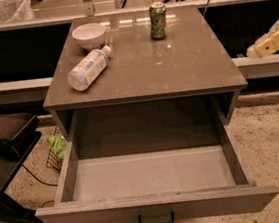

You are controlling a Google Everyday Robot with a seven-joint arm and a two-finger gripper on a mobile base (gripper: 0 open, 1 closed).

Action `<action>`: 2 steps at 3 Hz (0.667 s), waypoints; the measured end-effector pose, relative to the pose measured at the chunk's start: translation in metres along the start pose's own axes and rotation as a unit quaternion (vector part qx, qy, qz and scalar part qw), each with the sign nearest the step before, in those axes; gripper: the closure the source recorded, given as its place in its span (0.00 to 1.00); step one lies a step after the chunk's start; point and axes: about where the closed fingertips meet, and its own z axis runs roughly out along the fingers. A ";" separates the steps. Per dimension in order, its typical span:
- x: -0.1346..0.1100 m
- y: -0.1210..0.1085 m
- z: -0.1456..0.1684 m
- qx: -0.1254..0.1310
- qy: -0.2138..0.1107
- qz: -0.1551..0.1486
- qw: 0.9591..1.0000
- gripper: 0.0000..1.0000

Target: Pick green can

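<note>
The green can (158, 21) stands upright near the back edge of the brown table top (175, 69), right of centre. It has a mottled green and pale pattern and a silver rim. My gripper (271, 42) shows as a cream and yellow shape at the right edge of the view, off the table's right side. It is well apart from the can, to its right and nearer the front. Nothing shows in it.
A clear white-labelled plastic bottle (89, 69) lies on its side at the table's left. A white bowl (89, 35) stands behind it. The table's drawer (152, 175) is pulled open towards the front. A dark seat (6, 131) and a wire basket (57, 148) stand at the left.
</note>
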 end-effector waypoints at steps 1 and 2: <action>-0.029 0.008 0.024 0.023 -0.110 0.034 0.993 0.00; -0.054 0.031 0.048 0.045 -0.139 0.056 0.988 0.00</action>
